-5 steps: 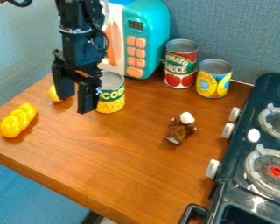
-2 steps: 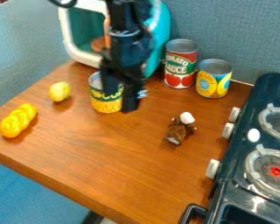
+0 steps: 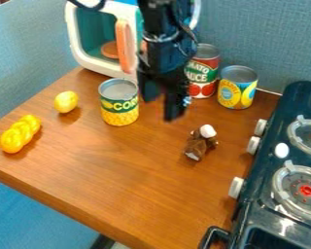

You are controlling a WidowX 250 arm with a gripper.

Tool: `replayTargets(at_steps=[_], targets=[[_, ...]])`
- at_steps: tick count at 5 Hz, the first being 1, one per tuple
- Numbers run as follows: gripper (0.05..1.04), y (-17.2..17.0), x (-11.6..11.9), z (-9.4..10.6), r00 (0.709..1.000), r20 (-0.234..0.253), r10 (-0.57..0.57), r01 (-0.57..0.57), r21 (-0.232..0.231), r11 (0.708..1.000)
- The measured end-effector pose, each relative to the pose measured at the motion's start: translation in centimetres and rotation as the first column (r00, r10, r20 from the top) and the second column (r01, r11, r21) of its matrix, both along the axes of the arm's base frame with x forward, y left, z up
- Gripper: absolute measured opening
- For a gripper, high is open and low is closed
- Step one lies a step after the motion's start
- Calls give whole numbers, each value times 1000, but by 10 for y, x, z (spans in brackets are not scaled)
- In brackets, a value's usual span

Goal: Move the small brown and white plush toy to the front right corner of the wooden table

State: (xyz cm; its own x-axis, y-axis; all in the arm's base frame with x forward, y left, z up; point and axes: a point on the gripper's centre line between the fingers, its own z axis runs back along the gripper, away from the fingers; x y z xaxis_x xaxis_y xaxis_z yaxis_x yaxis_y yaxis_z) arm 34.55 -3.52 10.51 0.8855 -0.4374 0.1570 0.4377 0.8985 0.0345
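Note:
The black gripper (image 3: 162,104) hangs over the middle back of the wooden table, its fingers apart with bare table showing between them. Just left of it stands a corn can (image 3: 120,111). A small brown plush toy (image 3: 198,145) with a white top lies to its lower right. Behind and to the right are a tomato sauce can (image 3: 202,75), partly covered by the arm, and a yellow-and-blue can (image 3: 237,90). On the left are a lemon (image 3: 66,101) and a lumpy yellow-orange object (image 3: 20,134).
A toy microwave (image 3: 96,65) with an orange handle stands at the back, partly behind the arm. Along the right side is a dark toy stove (image 3: 275,194) with white knobs and two burners. The table's front edge (image 3: 67,205) runs across the lower left.
From above the corn can's left side, the gripper has moved right, past the can. The lemon, corn can and microwave front are now uncovered, while the arm overlaps the tomato sauce can. The objects have stayed put.

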Motion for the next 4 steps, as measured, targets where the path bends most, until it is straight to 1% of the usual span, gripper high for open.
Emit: replayTargets(at_steps=[1,2,3,4], targets=[[1001,-10,13,-6,1000,23,11,-10,-13,1000],[1001,-28,26,-21,1000,12,-1,1,-18,1000],[1001,-46,35,-38,1000,-15,-5,4,-32,999],[1001,-50,41,-46,999,-38,8,-9,-34,999]])
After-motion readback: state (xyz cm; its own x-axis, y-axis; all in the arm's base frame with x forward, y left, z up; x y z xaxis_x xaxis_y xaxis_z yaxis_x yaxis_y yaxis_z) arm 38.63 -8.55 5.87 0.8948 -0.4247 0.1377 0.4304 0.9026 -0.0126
